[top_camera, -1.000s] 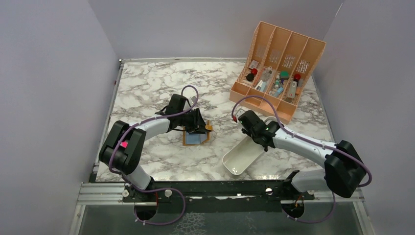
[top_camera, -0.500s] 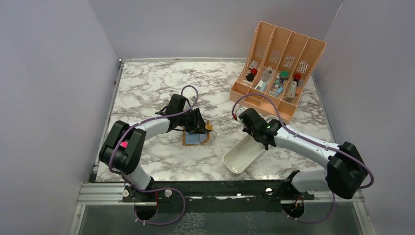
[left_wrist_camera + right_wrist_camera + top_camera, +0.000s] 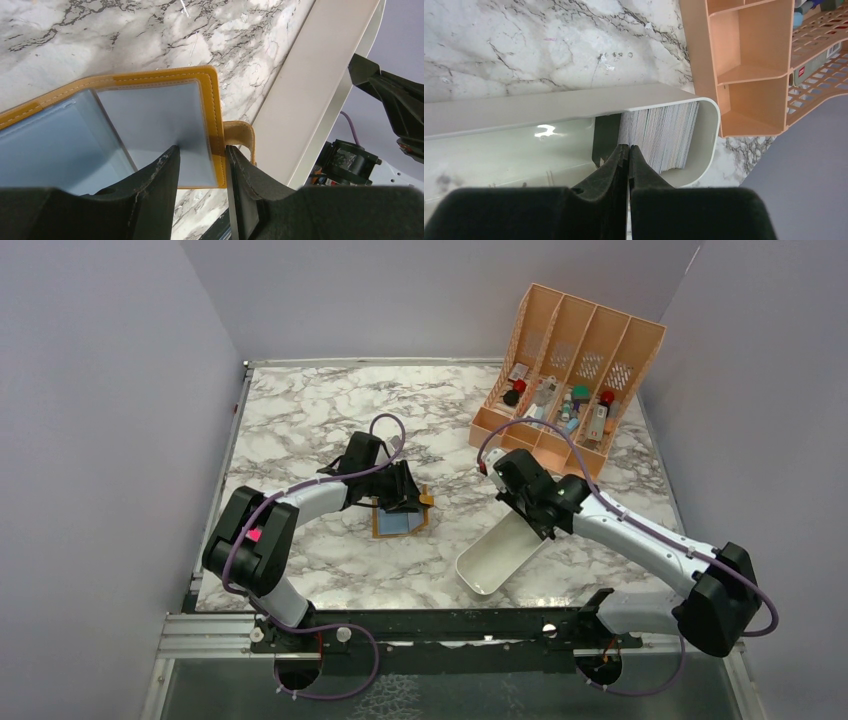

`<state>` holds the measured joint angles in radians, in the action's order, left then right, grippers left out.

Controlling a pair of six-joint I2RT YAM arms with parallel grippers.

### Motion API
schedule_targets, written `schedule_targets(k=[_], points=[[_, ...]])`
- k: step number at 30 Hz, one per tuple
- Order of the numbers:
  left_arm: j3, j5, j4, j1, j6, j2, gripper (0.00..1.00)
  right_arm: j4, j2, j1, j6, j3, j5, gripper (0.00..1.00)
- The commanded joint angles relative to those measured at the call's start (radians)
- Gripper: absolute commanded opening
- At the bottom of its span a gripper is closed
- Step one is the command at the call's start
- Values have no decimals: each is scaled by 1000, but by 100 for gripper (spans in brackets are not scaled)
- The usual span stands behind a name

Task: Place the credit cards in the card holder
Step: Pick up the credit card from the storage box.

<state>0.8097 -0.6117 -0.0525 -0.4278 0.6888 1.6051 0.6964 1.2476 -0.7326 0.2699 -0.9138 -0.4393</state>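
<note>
So far little of the job looks done. The card holder (image 3: 400, 522) lies opened flat on the table (image 3: 300, 420), left of centre, its mustard border and snap tab facing the white tray (image 3: 490, 565). Its inner pockets show pale blue-grey panels. I cannot tell whether those are bare clear sleeves or cards already tucked in.

The left hand (image 3: 200, 150) is on the holder with its jaws partly apart. One fingertip rests on the clear pocket and the other beside the snap tab, so the stitched border runs between them. That reads as pinning the holder down, not pinching it.

The credit cards (image 3: 659, 135) stand on edge as a thick stack at the far end of the tray, just beside the peach organiser (image 3: 749, 65). The right hand (image 3: 629, 147) is above the tray with its fingers pressed together, the tips over the near face of that stack. It may have nipped a single card, but the wrist view does not show one clearly between the pads.

No card is seen between the tray and the holder. What is left, by my reading, is nearly everything: draw a card free, carry it across, slide it into a pocket, and repeat for the rest.
</note>
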Motion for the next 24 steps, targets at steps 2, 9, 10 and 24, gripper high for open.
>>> schedule_targets(k=[2,9,10,24], points=[[32,26,-2,-11,0,11,42,46,-25,4,-41,-37,43,6],[35,30,-3,-14,2,11,42,54,-32,4,-68,-46,-1,6],[37,30,-2,-14,2,12,42,63,-29,4,-81,-55,-13,6],[76,70,2,-29,14,36,40,170,93,2,-543,-426,96,1]])
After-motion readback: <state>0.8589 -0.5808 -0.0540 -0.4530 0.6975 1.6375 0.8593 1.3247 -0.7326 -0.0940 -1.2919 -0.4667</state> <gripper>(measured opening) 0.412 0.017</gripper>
